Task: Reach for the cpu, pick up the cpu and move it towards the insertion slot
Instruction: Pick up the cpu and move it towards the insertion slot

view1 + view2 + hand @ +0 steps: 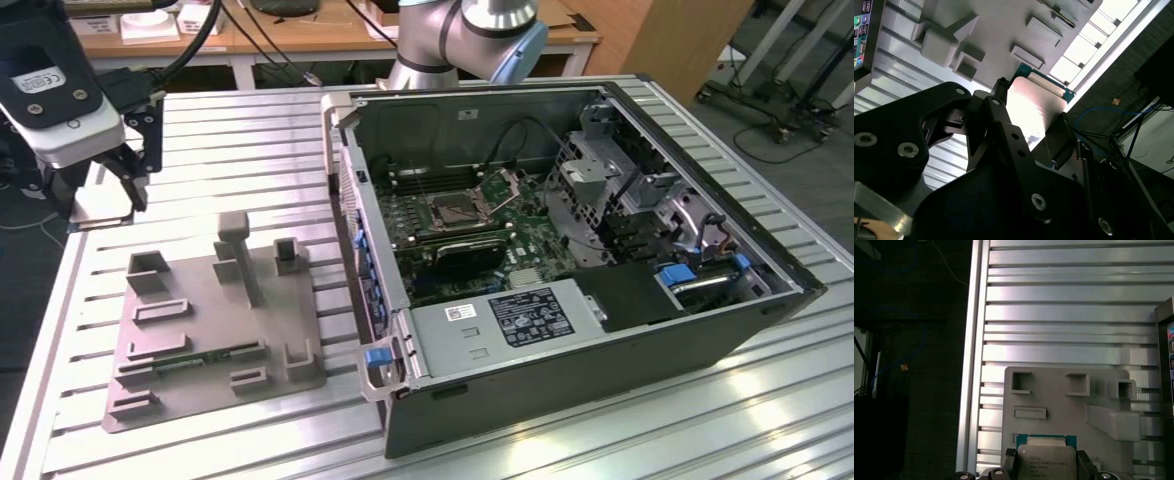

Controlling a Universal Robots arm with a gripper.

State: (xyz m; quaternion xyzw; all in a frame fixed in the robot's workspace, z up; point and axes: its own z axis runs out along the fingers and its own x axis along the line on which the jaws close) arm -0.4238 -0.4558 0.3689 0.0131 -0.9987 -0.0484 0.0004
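Observation:
In the exterior view my gripper (102, 200) hangs over the table's far corner on that view's left, shut on the cpu (99, 210), a flat silvery square. Both wrist views show the cpu (1034, 112) (1046, 464) pinched at two opposite edges by the black fingers (1009, 460), its pale metal top ringed by a thin green rim. It is lifted clear of the grey fixture plate (200, 320) beneath it. The insertion slot (458, 211) lies inside the open computer case, well off to the exterior view's right, with its metal lid (506, 186) hinged up.
The open computer case (747, 330) takes up the exterior view's right half, its near wall (350, 190) standing between gripper and slot. Upright blocks (235, 250) rise from the fixture plate. The ribbed aluminium table (240, 150) ends close to the gripper; desks and cables lie beyond.

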